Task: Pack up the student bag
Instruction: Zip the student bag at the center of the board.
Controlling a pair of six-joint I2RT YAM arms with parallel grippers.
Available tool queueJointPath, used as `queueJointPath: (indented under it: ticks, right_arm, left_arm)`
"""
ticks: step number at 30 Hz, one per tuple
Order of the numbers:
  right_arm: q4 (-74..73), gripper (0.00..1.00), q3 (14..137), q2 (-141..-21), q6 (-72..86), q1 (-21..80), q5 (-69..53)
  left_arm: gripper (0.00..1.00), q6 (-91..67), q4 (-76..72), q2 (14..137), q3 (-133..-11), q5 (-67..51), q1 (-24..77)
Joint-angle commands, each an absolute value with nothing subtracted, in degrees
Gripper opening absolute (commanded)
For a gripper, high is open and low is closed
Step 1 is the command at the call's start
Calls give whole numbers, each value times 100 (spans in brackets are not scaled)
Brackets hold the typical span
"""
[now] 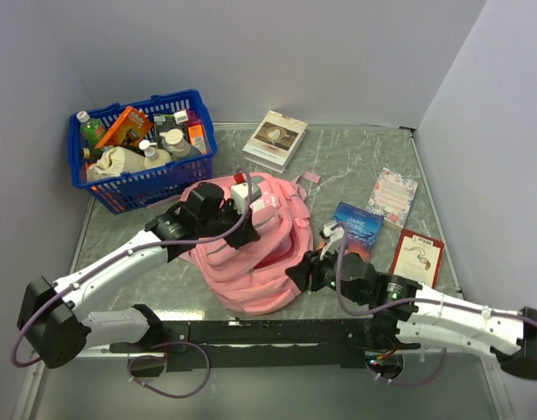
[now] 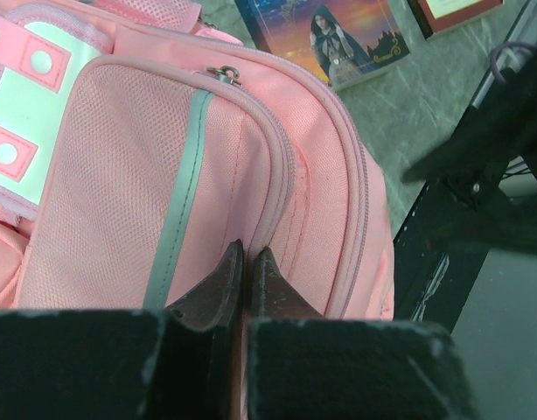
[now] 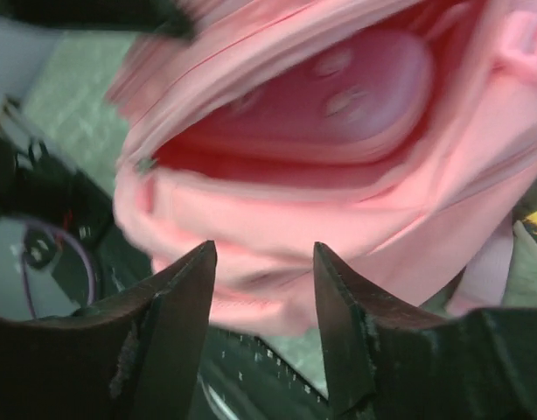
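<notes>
Left end effector closed, right apart.

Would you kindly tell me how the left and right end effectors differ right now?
The left end effector is shut, pinching fabric of the student bag; the right end effector is open and holds nothing. The left sits on top of the bag, while the right faces its gaping opening. Both are at the bag.

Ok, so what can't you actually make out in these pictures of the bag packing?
Inside of the student bag: right wrist view, blurred; contents unclear.
Left gripper: left wrist view, shut at a seam; the gripper itself hides whether fabric is pinched.
Blue basket: top view, item labels too small to read.
Blue book: top view, near edge covered by the right arm.
</notes>
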State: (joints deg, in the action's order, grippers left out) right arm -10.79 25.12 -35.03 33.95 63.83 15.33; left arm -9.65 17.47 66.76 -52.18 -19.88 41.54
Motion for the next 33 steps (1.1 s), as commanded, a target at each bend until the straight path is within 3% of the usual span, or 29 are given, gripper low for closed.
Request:
queueJointPath:
  ticks: [1,6,7,12,19,24,29,33]
  right_arm:
    - [-1511,59,3497,-4243,2971,7346,2258]
    - [-1530,68,4253,-5466,2936,8120,2926]
    - [-1425,73,4280,-5571,2901,8147,2988]
    - [-960,79,4228,-6160,2786,8147,3523]
    - [-941,63,4421,-6864,2953,8147,4166]
    - [-950,44,4377,-7031,3138,8139,4227]
    - [-800,38,4455,-7163,2980,8147,4061]
    - [-747,24,4465,-7251,2953,8156,3903]
  left_arm:
    - [1,-1239,1345,6986,-5783,-1477,4034]
    - [1,-1353,1520,7373,-6108,-1582,4043]
    - [1,-1362,1547,7418,-6169,-1617,4052]
    - [1,-1354,1600,7655,-6398,-1793,4130]
    - [1,-1292,1670,7770,-6583,-1811,4324]
    - [1,-1327,1582,7734,-6539,-1802,4377]
    - [1,-1388,1556,7699,-6504,-1740,4421]
    - [1,-1397,1512,7726,-6539,-1635,4430]
